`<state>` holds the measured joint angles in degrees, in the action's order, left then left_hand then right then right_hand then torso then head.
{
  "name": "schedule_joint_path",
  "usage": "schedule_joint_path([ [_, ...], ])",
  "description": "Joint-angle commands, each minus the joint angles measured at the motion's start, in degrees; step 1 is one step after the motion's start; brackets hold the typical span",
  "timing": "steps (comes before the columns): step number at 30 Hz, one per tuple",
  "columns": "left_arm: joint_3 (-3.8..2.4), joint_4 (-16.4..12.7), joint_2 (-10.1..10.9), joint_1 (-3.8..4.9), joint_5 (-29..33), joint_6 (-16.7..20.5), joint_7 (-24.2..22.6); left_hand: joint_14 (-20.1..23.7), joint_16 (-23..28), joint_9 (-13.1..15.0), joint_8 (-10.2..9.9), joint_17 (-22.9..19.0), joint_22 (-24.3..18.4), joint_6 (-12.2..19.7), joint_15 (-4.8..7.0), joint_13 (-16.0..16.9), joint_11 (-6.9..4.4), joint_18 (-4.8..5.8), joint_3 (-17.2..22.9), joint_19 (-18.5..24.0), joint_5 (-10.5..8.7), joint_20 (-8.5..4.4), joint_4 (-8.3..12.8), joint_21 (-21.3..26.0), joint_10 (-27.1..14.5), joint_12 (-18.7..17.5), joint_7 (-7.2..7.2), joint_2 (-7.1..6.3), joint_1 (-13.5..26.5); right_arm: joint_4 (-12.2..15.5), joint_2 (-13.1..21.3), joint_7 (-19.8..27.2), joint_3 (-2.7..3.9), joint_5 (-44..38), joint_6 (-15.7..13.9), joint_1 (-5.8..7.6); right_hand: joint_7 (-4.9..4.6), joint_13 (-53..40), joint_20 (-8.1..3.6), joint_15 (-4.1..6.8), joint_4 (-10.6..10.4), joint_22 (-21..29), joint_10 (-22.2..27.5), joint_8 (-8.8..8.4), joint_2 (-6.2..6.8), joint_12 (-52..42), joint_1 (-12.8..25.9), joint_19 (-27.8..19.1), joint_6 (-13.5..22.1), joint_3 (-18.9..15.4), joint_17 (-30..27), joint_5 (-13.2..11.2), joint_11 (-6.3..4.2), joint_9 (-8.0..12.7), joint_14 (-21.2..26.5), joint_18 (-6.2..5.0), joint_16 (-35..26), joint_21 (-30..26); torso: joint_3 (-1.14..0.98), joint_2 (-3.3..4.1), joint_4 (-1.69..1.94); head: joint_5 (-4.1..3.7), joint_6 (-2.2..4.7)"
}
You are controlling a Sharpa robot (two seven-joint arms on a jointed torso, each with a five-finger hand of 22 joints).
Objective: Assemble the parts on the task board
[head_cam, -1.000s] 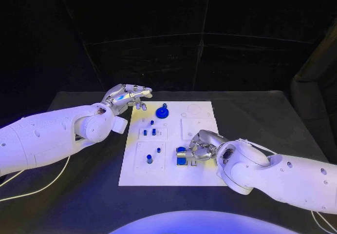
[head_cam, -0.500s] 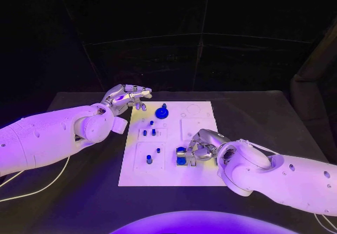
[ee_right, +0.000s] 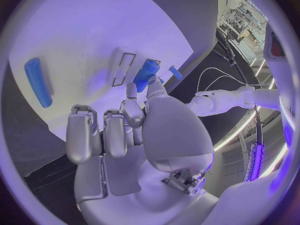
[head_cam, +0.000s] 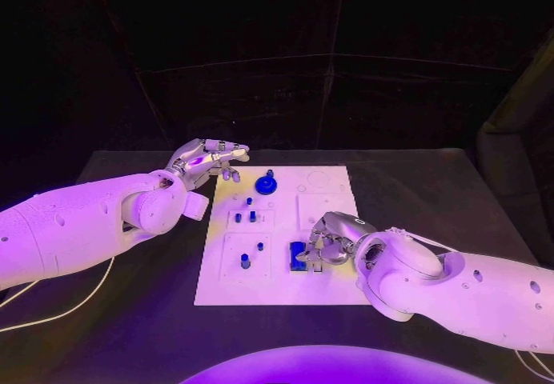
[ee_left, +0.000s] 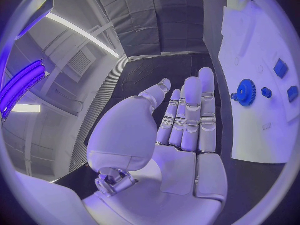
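A blue block (head_cam: pixel 299 256) sat on the near-right part of the white board (head_cam: pixel 277 288), pinched at the fingertips of the right hand (head_cam: pixel 329 244); in the right wrist view the same block (ee_right: pixel 145 74) lay between the thumb and one finger (ee_right: pixel 131 92), just beside a pair of slots (ee_right: pixel 123 66) in the board (ee_right: pixel 81 45), while the remaining fingers (ee_right: pixel 81 132) were curled down apart from it. A long blue bar (ee_right: pixel 37 82) lay on the board well to the side of that hand. Beyond the right hand, toward the board's middle, stood several small blue pegs (head_cam: pixel 245 216), and one more peg (head_cam: pixel 245 259) stood level with the held block on its far side from the hand. A blue gear (head_cam: pixel 266 186) sat at the far end of the board, just beside the left hand (head_cam: pixel 208 162). The left hand hovered over the board's far-left corner holding nothing; in its wrist view its fingers (ee_left: pixel 190 112) lay straight and side by side with the thumb (ee_left: pixel 156 92) slightly apart, the gear (ee_left: pixel 245 92) lying off to their right. The board rested on a black table (head_cam: pixel 439 192).
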<state>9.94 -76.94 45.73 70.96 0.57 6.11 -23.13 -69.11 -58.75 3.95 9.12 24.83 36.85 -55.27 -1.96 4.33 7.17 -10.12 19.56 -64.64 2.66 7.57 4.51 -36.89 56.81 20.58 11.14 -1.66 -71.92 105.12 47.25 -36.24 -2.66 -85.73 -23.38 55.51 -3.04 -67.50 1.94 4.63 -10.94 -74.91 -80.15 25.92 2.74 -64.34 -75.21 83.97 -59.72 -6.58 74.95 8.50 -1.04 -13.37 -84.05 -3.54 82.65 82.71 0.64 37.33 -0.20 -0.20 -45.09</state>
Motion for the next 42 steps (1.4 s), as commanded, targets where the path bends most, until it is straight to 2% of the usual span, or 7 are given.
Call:
schedule_joint_path([
  [1, -0.04, 0.0, -0.1, 0.04, 0.1, -0.8, 0.1, 0.5, 0.0, 0.0, 0.2, -0.1, -0.1, 0.4, -0.12, -0.1, -0.11, -0.31, -0.4, -0.3, 0.13, 0.22, 0.0, 0.2, -0.4, 0.3, 0.17, 0.27, -0.2, -0.3, -0.1, 0.0, 0.01, -2.0, 0.6, 0.05, -0.02, -0.1, -0.57, 0.38, 0.2, -2.3, -0.1, 0.28, -0.62, 0.0, -0.3, 0.7, -0.3, -0.2, 0.2, -0.5, -0.26, -0.1, -3.4, 0.76, 0.3, 0.2, 0.04, 0.03, -0.01, 0.01, -0.03],
  [9, -0.04, 0.0, 0.0, 0.01, 0.1, -0.8, 0.2, 0.5, 0.0, 0.0, 0.2, -0.1, -0.1, 0.4, -0.12, -0.1, -0.11, -0.31, -0.4, -0.3, 0.13, 0.22, 0.0, 0.2, -0.4, 0.3, 0.17, 0.27, -0.2, 0.5, 1.0, 2.8, 0.02, -0.9, -3.5, 0.05, -0.20, -0.2, -0.53, 0.29, -1.6, -2.2, -0.2, 0.02, -0.80, 0.1, 2.5, 0.6, 0.4, -2.4, 0.2, 1.7, -0.10, -0.1, -3.3, 0.73, 0.2, 0.2, -0.07, 0.03, -0.18, 0.14, -0.13],
  [16, -0.04, 0.0, 0.1, -0.04, 0.1, -0.9, 0.1, 0.5, 0.0, 0.0, 0.2, -0.1, -0.1, 0.4, -0.12, -0.1, -0.11, -0.31, -0.4, -0.3, 0.13, 0.22, 0.0, 0.2, -0.4, 0.3, 0.17, 0.27, -0.2, 3.4, 7.0, 6.2, 0.11, 5.2, -5.5, 0.29, -1.21, -1.3, -0.17, -0.27, -1.9, -2.4, -0.7, -2.04, -1.69, -0.9, 1.8, 0.7, 3.4, -3.2, 1.1, 3.8, 0.67, 0.6, -3.5, 0.78, 0.6, 0.3, 0.07, -0.14, -0.20, -0.98, -0.11],
  [25, -0.03, 0.0, 0.2, -0.05, 0.1, -0.9, 0.1, 0.5, 0.0, 0.0, 0.2, -0.1, -0.1, 0.4, -0.12, -0.1, -0.11, -0.31, -0.4, -0.3, 0.13, 0.22, 0.0, 0.2, -0.4, 0.3, 0.17, 0.27, -0.2, 4.0, 14.3, 8.1, 0.16, 8.0, -1.4, 1.39, -2.37, -1.9, 0.50, -1.03, -1.0, -2.7, -0.8, -4.95, -3.17, -1.3, -0.7, 0.8, 5.7, -3.3, 1.6, 8.1, 1.58, 1.6, -3.6, 0.84, 0.9, 0.5, 0.06, -0.07, -0.49, -1.80, 0.31],
  [32, -0.03, 0.0, 0.2, -0.10, 0.1, -0.9, 0.0, 0.5, 0.0, 0.0, 0.2, -0.1, -0.1, 0.5, -0.14, -0.1, -0.09, -0.31, -0.5, -0.3, 0.13, 0.24, 0.0, 0.2, -0.5, 0.3, 0.19, 0.28, -0.1, 3.9, 15.9, 5.7, 0.14, 0.3, 4.3, 1.52, -2.22, 0.8, 0.89, -1.21, -1.3, -2.9, 0.6, -5.18, -2.32, 2.2, -0.1, 0.8, 4.2, -4.9, 1.2, 6.3, 1.60, 1.6, -3.5, 0.86, 0.7, 0.6, -0.08, -0.07, -0.75, -2.29, 0.40],
  [37, -0.03, -0.1, 0.3, -0.16, 0.1, -1.0, 0.0, 0.5, 0.0, 0.0, 0.2, -0.1, -0.1, 0.5, -0.14, -0.1, -0.09, -0.31, -0.5, -0.3, 0.13, 0.24, 0.0, 0.2, -0.5, 0.3, 0.19, 0.28, -0.1, 3.3, 15.7, 3.6, 0.12, -3.6, 7.3, 1.48, -1.49, 1.7, 0.73, -0.87, -2.1, -2.6, 1.0, -4.31, -2.24, 3.5, 0.5, 0.6, 1.5, -6.0, 0.7, 5.7, 1.08, 0.9, -3.3, 0.76, 0.3, 0.4, -0.04, -0.09, -0.46, -2.51, 0.33],
  [42, -0.03, -0.1, 0.4, -0.21, 0.1, -1.0, 0.0, 0.5, 0.0, 0.0, 0.2, -0.1, -0.1, 0.5, -0.14, -0.1, -0.09, -0.31, -0.5, -0.3, 0.13, 0.24, 0.0, 0.2, -0.5, 0.3, 0.19, 0.28, -0.1, 2.7, 14.9, 2.4, 0.10, -5.2, 9.0, 1.39, -0.93, 1.9, 0.35, -0.45, -3.0, -2.5, 1.0, -3.77, -2.13, 3.8, 1.1, 0.6, 0.2, -6.9, 0.6, 4.1, 0.60, 0.1, -3.3, 0.74, 0.2, 0.3, 0.01, -0.09, -0.48, -2.44, 0.36],
])
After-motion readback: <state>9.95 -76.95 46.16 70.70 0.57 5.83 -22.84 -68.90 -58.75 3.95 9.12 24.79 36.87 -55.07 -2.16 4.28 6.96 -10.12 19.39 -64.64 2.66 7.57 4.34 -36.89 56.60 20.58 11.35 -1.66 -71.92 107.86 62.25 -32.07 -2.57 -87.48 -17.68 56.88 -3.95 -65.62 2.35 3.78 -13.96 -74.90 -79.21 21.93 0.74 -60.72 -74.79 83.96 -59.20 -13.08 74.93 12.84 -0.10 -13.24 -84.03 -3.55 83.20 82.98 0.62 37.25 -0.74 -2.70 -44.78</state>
